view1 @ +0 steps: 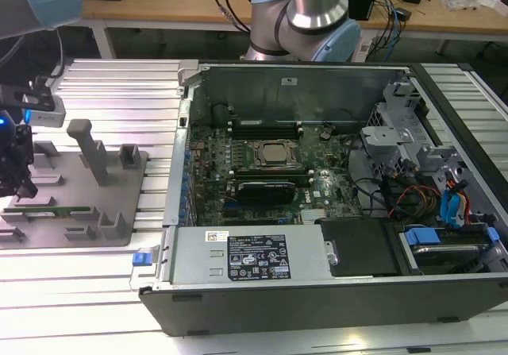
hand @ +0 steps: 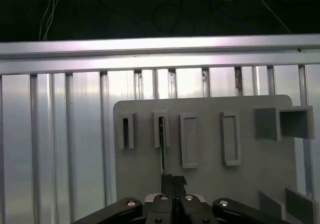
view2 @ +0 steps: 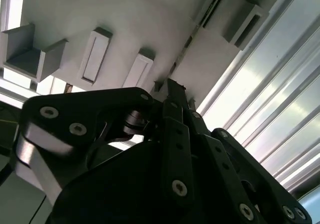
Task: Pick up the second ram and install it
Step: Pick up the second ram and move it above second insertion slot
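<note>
A ribbed metal table [hand: 55, 149] lies under my hand [hand: 173, 180], a cluttered workbench [view1: 143, 5] beyond. My fingers [hand: 168, 180] are pressed together just over the ram [hand: 162, 151], standing on edge in a slotted grey tray [hand: 210, 184]; an open computer case [view1: 286, 85] sits well aside.

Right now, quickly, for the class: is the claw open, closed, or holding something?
Claw: closed, tips down at the second ram; it is not gripping the stick.
</note>
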Action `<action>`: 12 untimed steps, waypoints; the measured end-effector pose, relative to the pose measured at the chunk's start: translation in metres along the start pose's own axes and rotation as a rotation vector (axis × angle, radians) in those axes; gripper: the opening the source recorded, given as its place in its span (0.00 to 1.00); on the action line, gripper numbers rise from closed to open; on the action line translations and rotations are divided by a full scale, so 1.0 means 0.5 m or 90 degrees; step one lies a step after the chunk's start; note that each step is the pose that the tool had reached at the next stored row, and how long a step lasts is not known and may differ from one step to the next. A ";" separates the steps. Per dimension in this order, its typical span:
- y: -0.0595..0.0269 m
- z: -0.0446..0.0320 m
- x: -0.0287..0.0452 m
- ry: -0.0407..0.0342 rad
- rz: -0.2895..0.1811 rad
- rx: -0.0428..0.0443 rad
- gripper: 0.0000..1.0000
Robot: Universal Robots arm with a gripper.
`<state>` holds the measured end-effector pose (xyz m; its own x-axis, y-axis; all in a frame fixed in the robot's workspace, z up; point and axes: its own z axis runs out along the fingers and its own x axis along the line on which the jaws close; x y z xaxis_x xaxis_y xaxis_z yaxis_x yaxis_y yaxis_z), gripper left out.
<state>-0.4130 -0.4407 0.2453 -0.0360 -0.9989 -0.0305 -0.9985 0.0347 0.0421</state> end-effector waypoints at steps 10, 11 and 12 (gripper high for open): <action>-0.001 0.033 0.002 0.0013 -0.030 -0.0009 0.08; -0.001 0.033 0.002 0.0014 -0.030 -0.0010 0.08; -0.001 0.033 0.003 0.0014 -0.030 -0.0011 0.08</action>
<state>-0.4130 -0.4414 0.2286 0.0117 -0.9995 -0.0302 -0.9990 -0.0130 0.0423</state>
